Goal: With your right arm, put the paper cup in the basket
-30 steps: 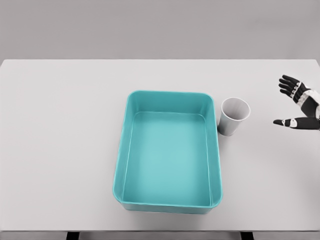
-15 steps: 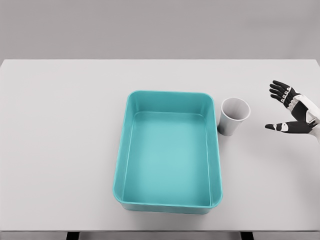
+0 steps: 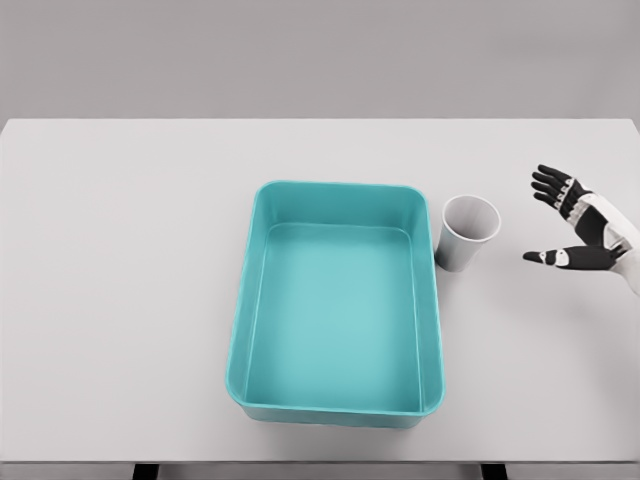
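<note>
Grey wall behind, white table [image 3: 120, 300] filling the view. Teal basket [image 3: 244, 330] sat mid-table, long side running near to far. Paper cup [image 3: 467, 233] stood upright just right of the basket's far right corner, v. close to the rim, mouth up. My right hand [image 3: 580, 225] hovered to the right of the cup, apart from it, fingers [image 3: 552, 184] spread, thumb pointing at the cup, holding nothing.

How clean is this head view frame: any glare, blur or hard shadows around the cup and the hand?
Head view: flat, even simulator light, no glare; the paper cup and teal basket are sharp, with only faint soft shadows on the table; the right hand, fingers spread, is crisp but cropped by the right edge.
</note>
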You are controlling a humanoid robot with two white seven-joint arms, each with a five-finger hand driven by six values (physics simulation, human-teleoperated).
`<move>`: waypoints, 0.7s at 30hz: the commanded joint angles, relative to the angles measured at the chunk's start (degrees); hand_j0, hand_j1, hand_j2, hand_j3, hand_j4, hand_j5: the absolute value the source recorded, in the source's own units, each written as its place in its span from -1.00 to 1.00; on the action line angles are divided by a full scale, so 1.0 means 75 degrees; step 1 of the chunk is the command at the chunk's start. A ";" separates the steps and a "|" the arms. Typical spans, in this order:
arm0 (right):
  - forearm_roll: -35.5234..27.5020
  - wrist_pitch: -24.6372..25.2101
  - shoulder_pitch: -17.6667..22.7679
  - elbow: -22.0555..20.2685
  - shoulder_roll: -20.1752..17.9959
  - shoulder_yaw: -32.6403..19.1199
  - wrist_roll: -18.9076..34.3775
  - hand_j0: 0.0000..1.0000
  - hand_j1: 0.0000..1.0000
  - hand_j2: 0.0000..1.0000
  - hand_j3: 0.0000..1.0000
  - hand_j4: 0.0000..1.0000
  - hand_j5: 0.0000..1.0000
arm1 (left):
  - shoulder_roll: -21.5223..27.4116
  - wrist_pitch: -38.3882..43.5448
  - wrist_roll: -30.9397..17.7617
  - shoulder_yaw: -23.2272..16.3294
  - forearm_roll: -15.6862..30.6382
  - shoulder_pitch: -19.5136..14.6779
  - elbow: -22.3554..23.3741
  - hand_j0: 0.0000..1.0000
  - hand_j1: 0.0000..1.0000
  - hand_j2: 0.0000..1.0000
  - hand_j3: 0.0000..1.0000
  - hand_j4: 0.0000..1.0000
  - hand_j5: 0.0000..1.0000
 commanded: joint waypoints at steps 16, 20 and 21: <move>-0.0008 0.0008 -0.0047 -0.0099 0.0359 0.0318 0.0000 1.00 1.00 1.00 1.00 1.00 1.00 | 0.0000 0.0002 0.0004 0.0000 -0.0010 0.0000 0.0000 1.00 1.00 1.00 1.00 1.00 1.00; 0.0085 0.0020 -0.0047 -0.0099 0.0430 0.0376 0.0000 1.00 1.00 1.00 1.00 1.00 1.00 | 0.0000 -0.0010 -0.0007 0.0000 0.0001 0.0000 0.0000 1.00 1.00 1.00 1.00 1.00 1.00; 0.0097 0.0020 -0.0047 -0.0099 0.0477 0.0376 0.0000 1.00 1.00 1.00 1.00 1.00 1.00 | 0.0000 0.0002 0.0004 0.0000 0.0001 0.0000 0.0000 1.00 1.00 1.00 1.00 1.00 1.00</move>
